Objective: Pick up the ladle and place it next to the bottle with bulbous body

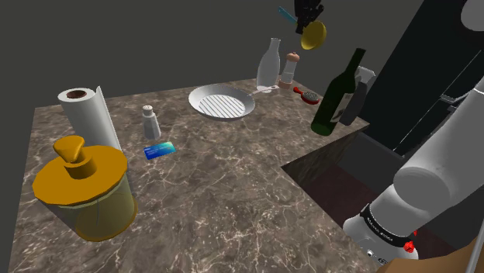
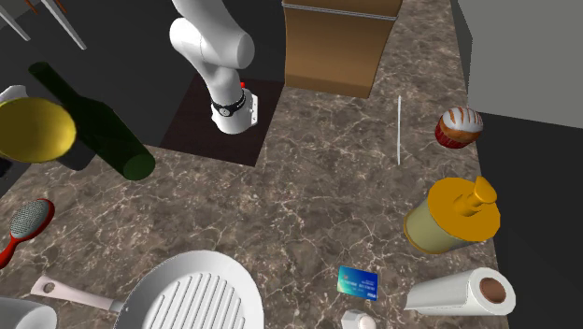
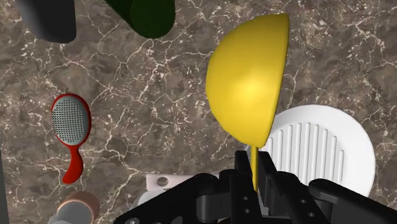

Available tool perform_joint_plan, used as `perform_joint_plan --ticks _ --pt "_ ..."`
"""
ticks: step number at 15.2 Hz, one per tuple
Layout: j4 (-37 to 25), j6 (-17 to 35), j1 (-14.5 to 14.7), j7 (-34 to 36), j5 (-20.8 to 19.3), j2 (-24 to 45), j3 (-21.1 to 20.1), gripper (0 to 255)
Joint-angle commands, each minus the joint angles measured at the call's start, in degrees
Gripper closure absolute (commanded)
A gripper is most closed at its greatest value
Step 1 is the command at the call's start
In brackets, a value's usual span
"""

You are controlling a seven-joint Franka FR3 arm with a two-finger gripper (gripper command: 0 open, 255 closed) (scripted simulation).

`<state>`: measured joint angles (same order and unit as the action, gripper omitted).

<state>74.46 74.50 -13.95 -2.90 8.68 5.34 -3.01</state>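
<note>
Shoulder view: gripper (image 1: 309, 19) is up high over the marbled counter's (image 1: 233, 194) far end, yellow ladle (image 1: 314, 35) hanging from it in the air, above the pale bulbous bottle (image 1: 269, 63) and white grill pan (image 1: 222, 102). Second ext. view: ladle floats beside the dark green bottle (image 2: 93, 126). Wrist view: I see fingers (image 3: 242, 172) pinching the ladle's thin handle, w/ its bowl over the pan's edge.

frying pan (image 2: 201, 294) running off second exterior view's bottom edge | shaker (image 2: 358, 321) being cropped there too | ladle (image 3: 248, 83) handle being mostly hidden between gripper (image 3: 254, 159) fingers
</note>
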Motion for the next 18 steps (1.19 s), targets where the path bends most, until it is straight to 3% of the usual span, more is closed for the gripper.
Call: perform_joint_plan --ticks 1,2,18 --pt "-4.31 -1.46 -1.42 -2.5 -0.21 3.22 1.14 255" --pt "-5.5 -1.89 -1.83 -3.14 -0.25 4.07 1.41 255" --pt "14.33 12.49 -1.69 -5.07 -0.46 -1.25 1.39 255"
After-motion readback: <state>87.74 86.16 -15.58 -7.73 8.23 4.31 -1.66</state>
